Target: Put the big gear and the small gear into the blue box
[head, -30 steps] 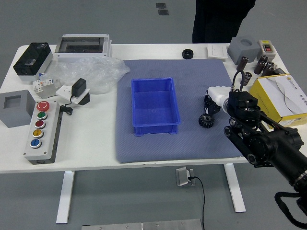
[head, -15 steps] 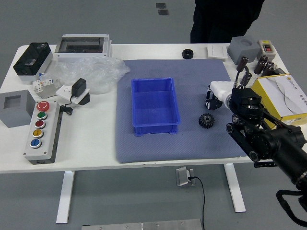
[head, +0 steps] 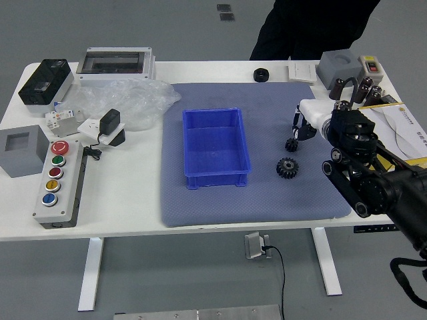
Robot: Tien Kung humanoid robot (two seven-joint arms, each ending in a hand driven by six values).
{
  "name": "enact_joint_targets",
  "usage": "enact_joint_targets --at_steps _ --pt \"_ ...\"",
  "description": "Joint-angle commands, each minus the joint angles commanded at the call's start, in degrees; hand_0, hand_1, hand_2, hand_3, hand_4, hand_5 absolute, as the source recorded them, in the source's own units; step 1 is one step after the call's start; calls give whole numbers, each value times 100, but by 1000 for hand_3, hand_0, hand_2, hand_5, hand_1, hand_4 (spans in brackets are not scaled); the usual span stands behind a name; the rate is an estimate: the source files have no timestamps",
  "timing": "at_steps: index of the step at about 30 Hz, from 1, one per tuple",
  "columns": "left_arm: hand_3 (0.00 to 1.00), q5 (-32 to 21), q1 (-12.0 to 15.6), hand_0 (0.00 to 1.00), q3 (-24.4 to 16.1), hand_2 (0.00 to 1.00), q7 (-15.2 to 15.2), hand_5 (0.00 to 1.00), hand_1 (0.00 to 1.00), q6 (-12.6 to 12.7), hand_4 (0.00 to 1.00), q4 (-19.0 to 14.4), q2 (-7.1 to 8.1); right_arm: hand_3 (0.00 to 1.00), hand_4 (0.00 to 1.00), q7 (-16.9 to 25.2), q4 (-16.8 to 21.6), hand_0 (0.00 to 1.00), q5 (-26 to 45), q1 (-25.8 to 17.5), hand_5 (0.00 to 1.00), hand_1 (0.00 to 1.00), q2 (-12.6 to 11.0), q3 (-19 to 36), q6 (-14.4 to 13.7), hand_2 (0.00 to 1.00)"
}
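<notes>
clear plastic bag [head: 139, 101] and button panel [head: 65, 208] left, person [head: 310, 30] in black at top, right hand [head: 306, 127] right of center, fingers apart, blue box [head: 215, 153] mid-frame, small gear [head: 291, 144] and big gear [head: 287, 168] to its right, black, toothed, big one lower

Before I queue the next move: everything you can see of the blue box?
The blue box is a rectangular, open-topped bin in solid blue, apparently molded plastic, with low walls, a rim and small protruding bits at the near bottom corners. It stands upright, opening up, longer side running away from the robot. Its floor shows with nothing on it. It rests on the grey-blue mat, left of both gears, with a gap to them. Only the mat visibly touches it; the underside is hidden.
</notes>
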Motion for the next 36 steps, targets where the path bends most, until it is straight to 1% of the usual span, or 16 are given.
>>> enact_joint_targets --at_steps 1,2,7,8,13,14,25,26,31,32,36 --pt "708 5 2 805 -6 772 2 176 783 1 467 0 2 646 508 -33 0 580 0 4 259 504 7 34 78 573" --pt "708 7 3 805 -9 771 3 176 779 1 466 0 3 908 721 -58 -3 719 0 7 420 684 14 60 134 822" --pt "708 -7 -3 805 -1 771 -1 176 779 1 466 0 0 908 721 -118 -35 719 0 1 420 684 41 104 269 822" --pt "707 -9 -4 804 0 771 -1 176 779 1 467 0 -2 952 734 -123 -42 759 0 -1 428 728 47 105 285 857" --pt "707 -13 -3 804 0 771 0 176 779 0 467 0 -4 952 734 -145 -70 759 0 -3 428 728 79 106 343 857" --pt "706 -13 -3 803 0 770 0 176 778 0 466 0 -4 965 740 -148 -73 773 0 -3 429 741 85 106 350 869" --pt "707 -20 2 804 -3 770 4 176 778 1 467 0 -4 956 744 -194 -39 778 0 -31 438 737 147 17 438 860" --pt "706 -20 3 804 -3 770 4 177 778 1 466 0 -4 919 735 -198 -34 764 0 -36 436 714 148 8 443 809" --pt "706 -16 5 804 -5 770 5 177 778 1 466 0 -4 919 735 -224 -12 764 0 -69 436 714 157 -43 459 809" --pt "706 -16 5 804 -4 770 6 176 778 1 467 0 -5 850 724 -227 -11 741 0 -75 430 676 159 -50 459 747" --pt "706 -13 9 804 0 770 8 176 778 -1 467 0 -5 850 724 -236 -20 741 0 -98 430 676 171 -83 452 747"
